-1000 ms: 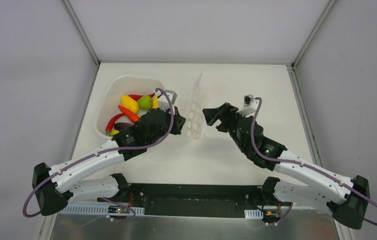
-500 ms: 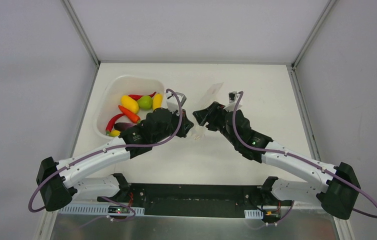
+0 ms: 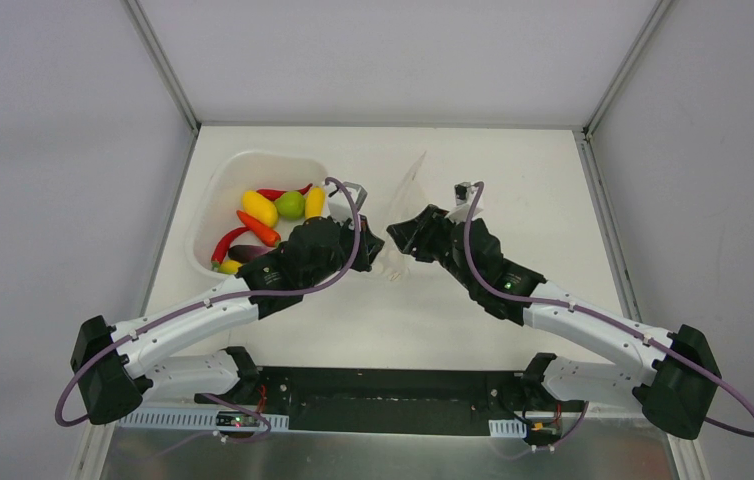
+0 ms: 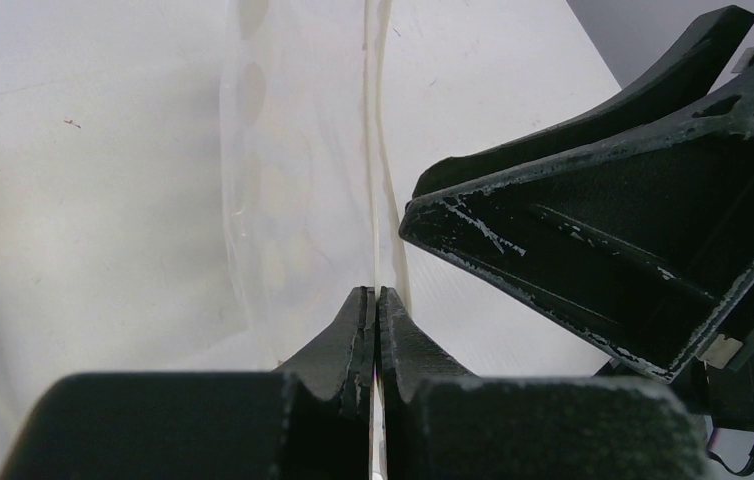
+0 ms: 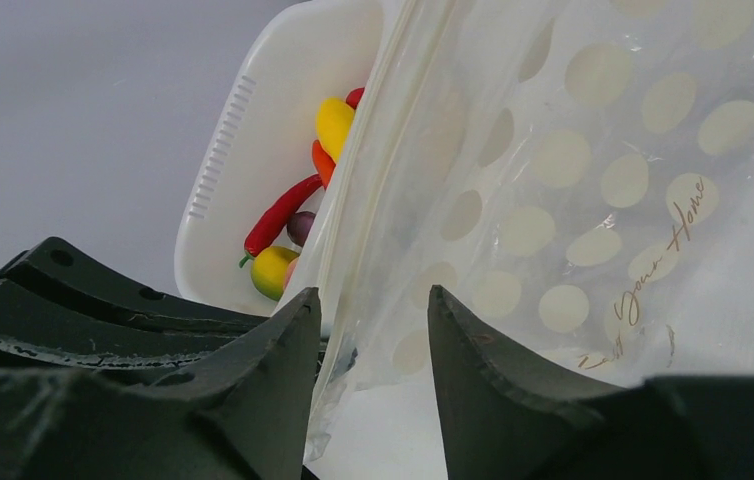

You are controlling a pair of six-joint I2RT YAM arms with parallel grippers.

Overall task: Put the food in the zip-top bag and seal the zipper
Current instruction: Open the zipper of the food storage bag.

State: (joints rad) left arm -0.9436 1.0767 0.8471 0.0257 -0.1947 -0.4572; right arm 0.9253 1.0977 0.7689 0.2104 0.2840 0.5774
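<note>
Find the zip-top bag stood on edge at the middle of the table, almost edge-on from above, its dotted face broad in the right wrist view. Read its long axis as running near to far, leaning a little right at the far end. Near end gripped, far end free. Cannot tell whether the mouth is parted. Take the pale strip along the gripped edge as probably the zipper.

Note the left gripper clamped on that edge, fingers pressed together on the film. Note the right gripper just beside it, fingers apart, the bag's edge just in front of the fingertips and not yet pinched.

Judged from this, a second grip to open the mouth. Aim to catch a single layer with the right fingers, low on the strip. Then draw the two grips apart gently, sideways, so nothing slips or tears.

Leave the food for after: heaped in the white tub, far left, apart from the bag.
</note>
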